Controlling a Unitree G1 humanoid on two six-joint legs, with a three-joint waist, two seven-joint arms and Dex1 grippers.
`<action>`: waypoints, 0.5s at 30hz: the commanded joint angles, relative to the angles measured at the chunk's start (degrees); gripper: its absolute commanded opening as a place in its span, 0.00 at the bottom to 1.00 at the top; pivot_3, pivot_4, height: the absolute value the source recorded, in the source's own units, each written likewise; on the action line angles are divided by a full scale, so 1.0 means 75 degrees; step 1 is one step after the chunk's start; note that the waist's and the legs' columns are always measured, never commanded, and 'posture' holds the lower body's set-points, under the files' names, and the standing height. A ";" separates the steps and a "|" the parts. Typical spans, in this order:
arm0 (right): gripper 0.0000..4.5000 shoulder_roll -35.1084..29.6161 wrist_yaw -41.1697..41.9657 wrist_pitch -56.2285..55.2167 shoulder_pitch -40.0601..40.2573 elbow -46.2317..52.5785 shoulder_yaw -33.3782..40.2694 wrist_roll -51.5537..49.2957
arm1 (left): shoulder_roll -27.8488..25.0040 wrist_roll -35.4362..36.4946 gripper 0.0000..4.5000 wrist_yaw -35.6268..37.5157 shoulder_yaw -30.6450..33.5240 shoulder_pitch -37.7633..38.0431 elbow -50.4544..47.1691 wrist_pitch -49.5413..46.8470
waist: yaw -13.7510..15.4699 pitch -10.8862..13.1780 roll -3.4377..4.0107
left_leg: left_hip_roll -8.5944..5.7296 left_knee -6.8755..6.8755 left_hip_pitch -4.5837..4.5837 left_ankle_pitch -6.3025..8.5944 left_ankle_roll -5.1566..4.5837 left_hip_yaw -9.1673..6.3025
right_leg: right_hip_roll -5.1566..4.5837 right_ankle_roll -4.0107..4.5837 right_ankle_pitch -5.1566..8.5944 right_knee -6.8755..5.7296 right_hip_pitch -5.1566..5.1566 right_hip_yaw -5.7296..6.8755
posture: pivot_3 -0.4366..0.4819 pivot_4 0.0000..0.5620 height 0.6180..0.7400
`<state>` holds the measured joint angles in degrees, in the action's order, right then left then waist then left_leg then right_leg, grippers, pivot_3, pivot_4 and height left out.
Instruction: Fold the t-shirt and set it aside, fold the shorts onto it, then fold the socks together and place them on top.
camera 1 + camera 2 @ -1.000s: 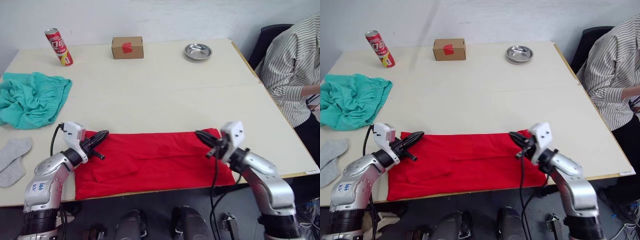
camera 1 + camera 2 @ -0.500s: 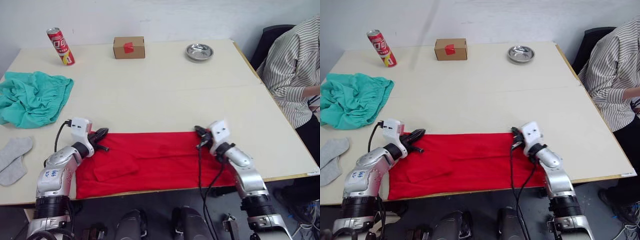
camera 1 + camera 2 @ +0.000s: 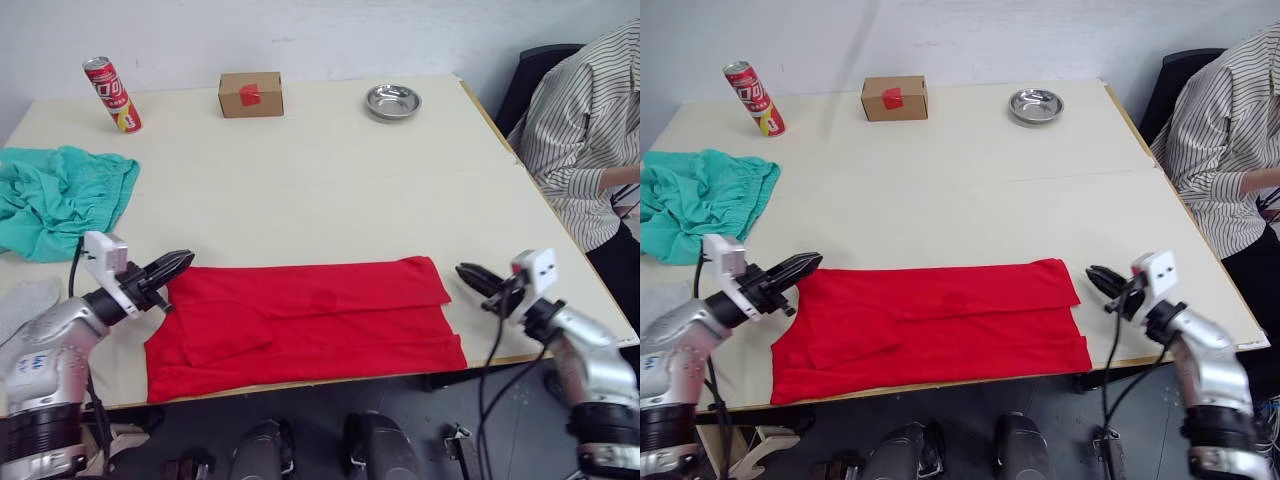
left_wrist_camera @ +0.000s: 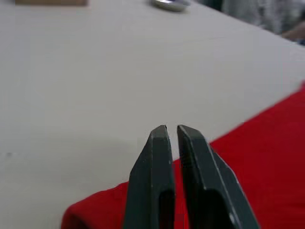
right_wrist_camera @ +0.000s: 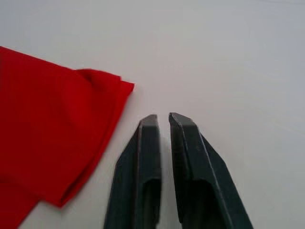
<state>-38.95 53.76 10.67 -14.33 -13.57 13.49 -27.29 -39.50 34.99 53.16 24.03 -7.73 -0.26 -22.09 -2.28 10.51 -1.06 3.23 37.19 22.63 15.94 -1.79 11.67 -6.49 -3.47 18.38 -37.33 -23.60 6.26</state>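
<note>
The red t-shirt (image 3: 300, 318) lies folded into a long flat band along the table's near edge. My left gripper (image 3: 186, 259) hovers just off the shirt's left far corner, its fingers (image 4: 159, 157) nearly touching with nothing between them. My right gripper (image 3: 463, 271) is just right of the shirt's right end, above bare table, jaws likewise together and empty; the shirt's corner (image 5: 102, 86) lies beside it. The teal-green shorts (image 3: 55, 198) lie crumpled at the left. A grey sock (image 3: 22, 298) shows partly behind my left arm.
A red can (image 3: 111, 94), a cardboard box (image 3: 250, 94) and a metal bowl (image 3: 392, 101) stand along the table's far side. A person in a striped shirt (image 3: 585, 130) sits at the right by a dark chair (image 3: 530, 75).
Both grippers have moved outward off the t-shirt's ends: the left to the left, the right to the right onto bare table. The shirt stays flat.
</note>
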 commanded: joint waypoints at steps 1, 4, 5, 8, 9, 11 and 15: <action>0.36 -0.0887 0.1410 0.0421 -0.0677 0.0106 -0.0291 -0.0101 | -0.0401 0.0419 0.34 0.1169 0.0000 0.0597 -0.1220 0.0238 | -0.0028 0.0005 0.0010 | -0.0001 -0.0006 -0.0006 0.0002 0.0003 0.0000 | -0.0004 0.0000 0.0000 0.0004 0.0006 0.0000 | 0.48 0.27 1.00; 0.59 -0.1307 0.2382 0.0342 -0.1771 -0.0731 -0.1070 0.0504 | -0.0507 0.0418 0.54 0.1600 -0.0241 0.1208 -0.2026 0.0403 | -0.0076 0.0005 0.0010 | 0.0002 -0.0017 -0.0027 0.0005 0.0013 -0.0003 | -0.0004 0.0012 0.0007 0.0006 0.0017 0.0002 | 0.48 0.27 1.00; 0.66 -0.1351 0.2618 0.0282 -0.2115 -0.1038 -0.1296 0.0698 | -0.0492 0.0402 0.61 0.1655 -0.0324 0.1310 -0.2193 0.0442 | -0.0097 0.0007 0.0011 | 0.0002 -0.0019 -0.0027 0.0004 0.0015 -0.0003 | -0.0004 0.0015 0.0008 0.0005 0.0016 0.0004 | 0.48 0.27 1.00; 0.91 -0.1214 0.3388 0.0215 -0.3589 -0.2710 -0.2495 0.1831 | -0.0300 0.0533 0.83 0.1702 -0.0740 0.1588 -0.2694 0.0356 | -0.0133 0.0014 0.0019 | 0.0002 -0.0019 -0.0020 0.0002 0.0017 -0.0002 | -0.0004 0.0018 0.0010 0.0005 0.0009 0.0004 | 0.48 0.27 1.00; 0.99 -0.1145 0.3662 0.0180 -0.3961 -0.3178 -0.2839 0.2143 | -0.0284 0.0638 0.92 0.1718 -0.0842 0.1649 -0.2824 0.0231 | -0.0143 0.0014 0.0020 | 0.0001 -0.0017 -0.0018 0.0001 0.0017 0.0001 | -0.0004 0.0017 0.0010 0.0004 0.0005 0.0002 | 0.48 0.27 1.00; 1.00 -0.0812 0.3868 -0.0228 -0.4624 -0.4096 -0.3161 0.2526 | -0.0179 0.0681 0.99 0.1750 -0.0962 0.1713 -0.2880 0.0270 | -0.0148 0.0014 0.0020 | 0.0002 -0.0018 -0.0013 -0.0004 0.0009 0.0000 | -0.0004 0.0023 0.0013 0.0003 0.0000 0.0004 | 0.48 0.27 1.00; 1.00 -0.0136 0.3711 -0.0919 -0.5601 -0.5591 -0.3363 0.3098 | -0.0075 0.0522 0.99 0.1719 -0.1147 0.1711 -0.2957 0.0535 | -0.0158 0.0016 0.0022 | 0.0003 -0.0014 -0.0009 -0.0021 -0.0011 -0.0001 | -0.0002 0.0033 0.0019 -0.0006 -0.0005 0.0009 | 0.48 0.27 1.00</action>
<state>-39.77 81.69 6.11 -54.30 -52.95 -11.70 -5.60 -40.16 38.65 66.02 15.05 5.12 -20.33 -19.26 -3.47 10.63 -0.89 3.25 37.11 22.57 15.78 -1.89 11.66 -6.51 -3.22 18.52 -37.39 -23.64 6.33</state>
